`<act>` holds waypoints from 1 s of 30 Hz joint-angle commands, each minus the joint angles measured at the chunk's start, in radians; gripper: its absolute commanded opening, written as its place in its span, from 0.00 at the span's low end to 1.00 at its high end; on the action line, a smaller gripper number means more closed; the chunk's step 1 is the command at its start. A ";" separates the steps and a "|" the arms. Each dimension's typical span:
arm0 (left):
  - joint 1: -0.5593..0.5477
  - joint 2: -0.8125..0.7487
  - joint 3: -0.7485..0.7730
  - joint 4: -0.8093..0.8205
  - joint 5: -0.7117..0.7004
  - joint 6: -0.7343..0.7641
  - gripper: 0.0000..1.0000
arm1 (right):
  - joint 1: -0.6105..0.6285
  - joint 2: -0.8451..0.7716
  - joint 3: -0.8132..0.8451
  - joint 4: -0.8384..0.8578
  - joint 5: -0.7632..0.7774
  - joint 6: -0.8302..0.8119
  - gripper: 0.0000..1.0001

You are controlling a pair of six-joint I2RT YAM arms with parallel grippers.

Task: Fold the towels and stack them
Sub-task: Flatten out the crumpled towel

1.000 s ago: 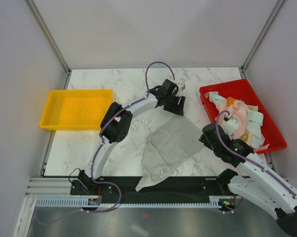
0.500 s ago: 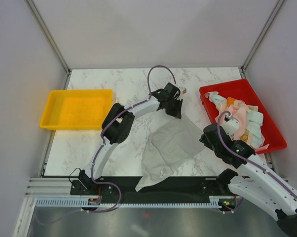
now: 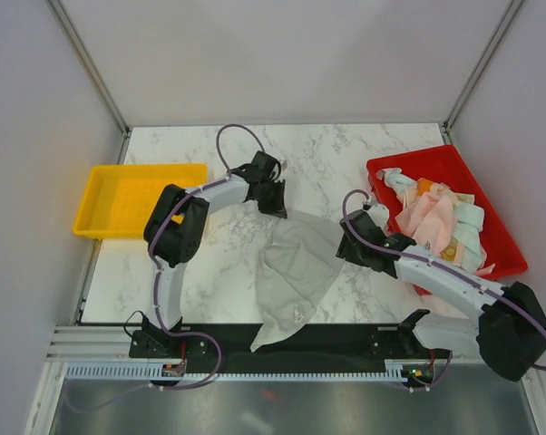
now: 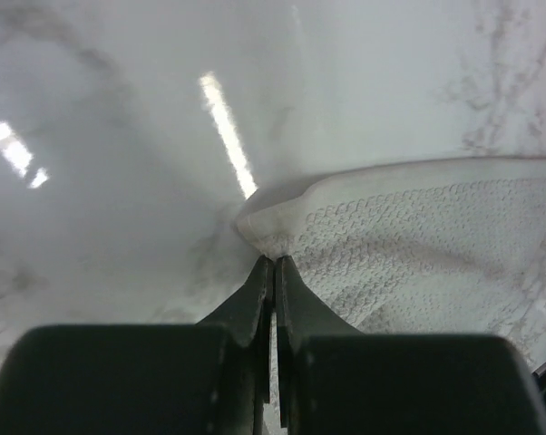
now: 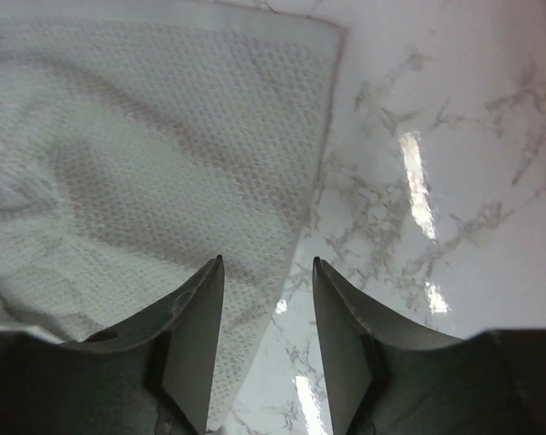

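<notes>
A grey-white towel lies crumpled on the marble table, its near end hanging over the front edge. My left gripper is shut on the towel's far corner; in the left wrist view the jaws pinch the hem of the towel. My right gripper stands open at the towel's right edge. In the right wrist view that gripper straddles the hem, left finger over the towel, right finger over bare marble. More towels, pale pink, mint and orange, are heaped at the right.
The heap lies in a red tray at the table's right side. A yellow tray sits at the left with nothing in it. White walls close the table on three sides.
The left gripper has shut on the towel's far corner and pulled it left, bunching the cloth. The right arm has swung in from the right to the towel's right edge.
</notes>
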 commanded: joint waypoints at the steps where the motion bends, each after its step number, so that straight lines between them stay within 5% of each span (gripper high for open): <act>1: 0.059 -0.080 -0.108 -0.007 -0.036 -0.020 0.02 | -0.022 0.119 0.097 0.176 -0.076 -0.138 0.51; 12: 0.091 -0.136 -0.166 -0.007 -0.036 -0.020 0.02 | -0.242 0.355 0.188 0.344 -0.302 -0.381 0.53; 25: 0.091 -0.125 -0.159 -0.007 -0.036 -0.020 0.02 | -0.259 0.462 0.170 0.396 -0.229 -0.405 0.53; 30: 0.091 -0.127 -0.154 -0.010 -0.136 -0.076 0.02 | -0.260 0.470 0.156 0.402 -0.190 -0.408 0.57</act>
